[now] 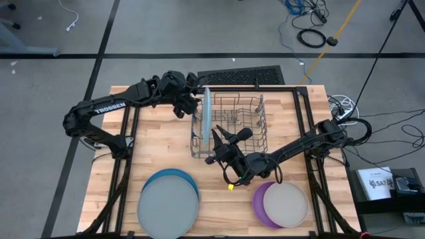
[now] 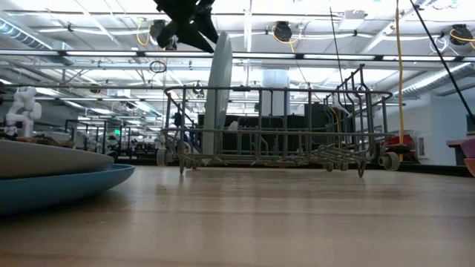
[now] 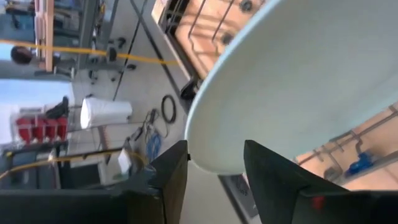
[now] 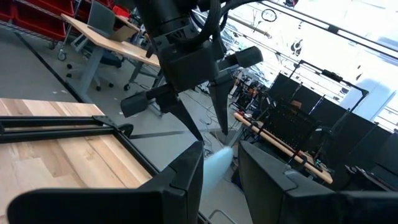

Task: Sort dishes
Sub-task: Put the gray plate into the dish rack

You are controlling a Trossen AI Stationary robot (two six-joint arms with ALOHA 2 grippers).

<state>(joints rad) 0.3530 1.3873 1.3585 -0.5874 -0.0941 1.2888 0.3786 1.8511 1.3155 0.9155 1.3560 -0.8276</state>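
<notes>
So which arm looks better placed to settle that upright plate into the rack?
Probably the left: its tool sits at the light blue plate standing in the dish rack. The right tool is nearby too.

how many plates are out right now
5: a light blue plate upright in the rack, a grey plate stacked on a darker blue plate, and a beige plate on a purple plate. More could hide under the stacks.
</notes>
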